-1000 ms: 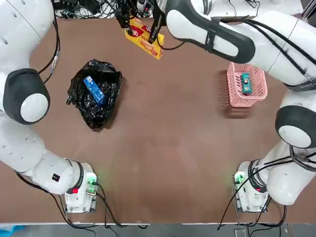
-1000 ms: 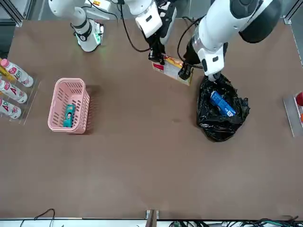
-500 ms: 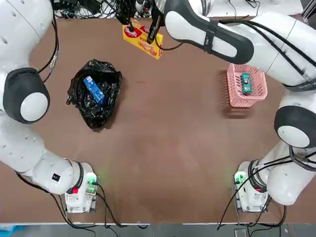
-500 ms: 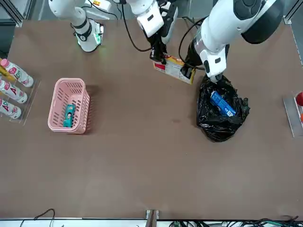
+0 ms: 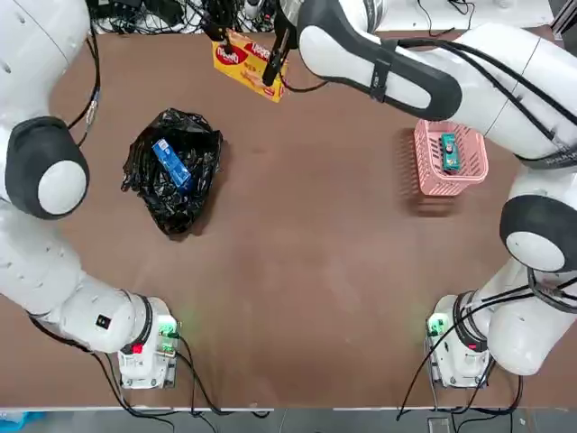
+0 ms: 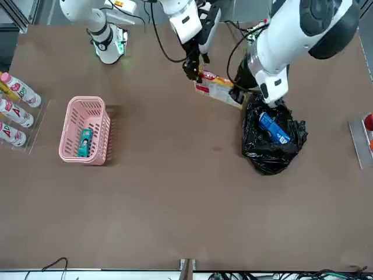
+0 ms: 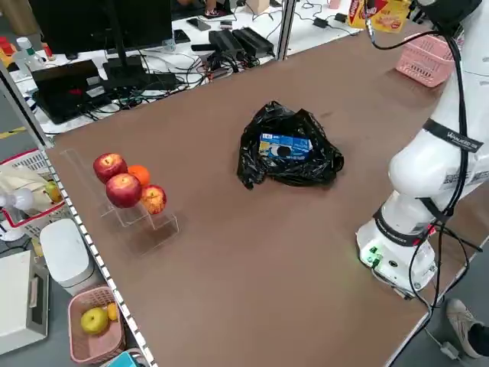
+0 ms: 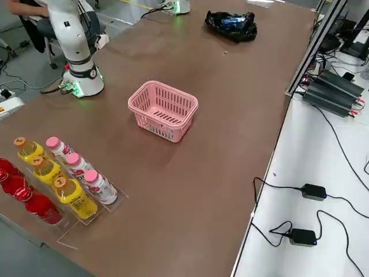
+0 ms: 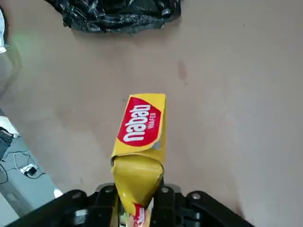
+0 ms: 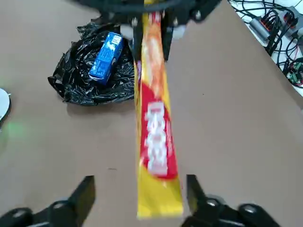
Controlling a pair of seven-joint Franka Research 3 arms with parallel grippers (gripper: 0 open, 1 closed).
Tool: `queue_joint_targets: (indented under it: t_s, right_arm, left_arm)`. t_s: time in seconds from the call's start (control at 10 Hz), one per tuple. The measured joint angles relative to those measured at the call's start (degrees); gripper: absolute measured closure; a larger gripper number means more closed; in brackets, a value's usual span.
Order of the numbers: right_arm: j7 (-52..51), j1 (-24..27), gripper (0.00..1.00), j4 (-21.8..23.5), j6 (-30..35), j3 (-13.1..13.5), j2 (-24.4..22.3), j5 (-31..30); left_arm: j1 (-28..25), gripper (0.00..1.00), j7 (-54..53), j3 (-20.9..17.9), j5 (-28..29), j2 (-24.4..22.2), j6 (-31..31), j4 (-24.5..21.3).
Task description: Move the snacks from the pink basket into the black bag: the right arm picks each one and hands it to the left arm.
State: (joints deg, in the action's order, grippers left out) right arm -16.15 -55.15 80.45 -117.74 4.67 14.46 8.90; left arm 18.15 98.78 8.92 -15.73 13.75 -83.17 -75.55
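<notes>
Yellow packet [image 9: 139,127] is clamped in your left gripper [image 9: 138,197], far side, left of centre; your right gripper [image 10: 141,183], fingers apart, is near it.

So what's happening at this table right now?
A handover over the far side of the table: the left gripper holds the yellow wafer packet, while the right gripper has its jaws open around the packet's other end, apart from it. The black bag already has the blue packet on it. The small teal packet is in the pink basket, so the yellow one has yet to reach the bag and the teal one is untouched.
</notes>
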Motion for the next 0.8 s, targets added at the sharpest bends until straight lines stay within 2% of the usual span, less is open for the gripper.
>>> queue_joint_targets:
  t_s: [0.1,0.2,0.4,0.8]
  right_arm:
    - [0.54,0.01,0.0,-0.03,0.26,0.22,-0.01,-0.02]
    - [1.85,0.17,0.0,-0.03,0.91,0.82,-0.01,-0.05]
    - [3.86,2.09,0.0,-0.04,5.13,1.76,-0.29,-0.12]
    - [6.26,11.98,0.0,1.42,11.9,2.2,-4.19,-0.17]
  left_arm:
    - [-2.25,0.76,-1.8,-0.19,0.08,0.14,1.44,-0.42]
    - [-4.5,0.76,-4.04,-0.27,1.48,0.3,2.67,-1.5]
    - [-8.15,0.76,-9.48,-0.38,4.87,1.03,2.68,-6.52]
    - [-15.42,0.76,-17.86,-0.5,9.4,3.28,-0.18,-17.7]
